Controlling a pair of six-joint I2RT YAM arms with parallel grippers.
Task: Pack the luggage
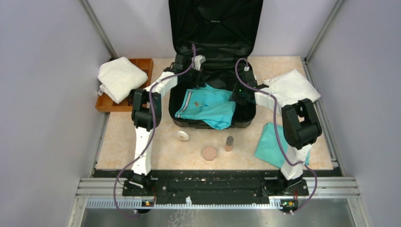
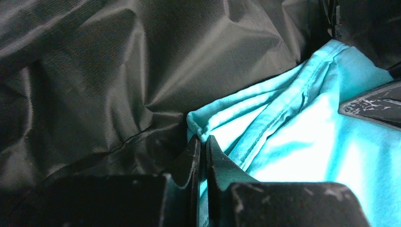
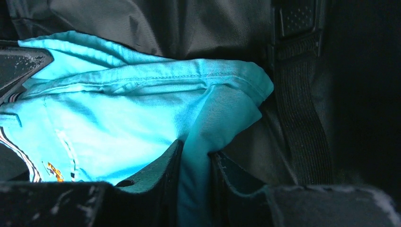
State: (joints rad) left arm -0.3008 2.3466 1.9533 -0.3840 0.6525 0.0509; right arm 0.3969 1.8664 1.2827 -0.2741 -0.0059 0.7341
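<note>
The black suitcase lies open at the back middle, lid up against the wall. A turquoise garment lies in its lower half, its front edge draped over the rim. My left gripper reaches in from the left and is shut on a corner of the garment, against the black lining. My right gripper reaches in from the right and is shut on another fold of the garment, next to a black strap.
A wooden tray at the back left holds a folded white towel. A white cloth and another turquoise cloth lie on the right. A white ring, a tan lid and a small brown bottle stand in front.
</note>
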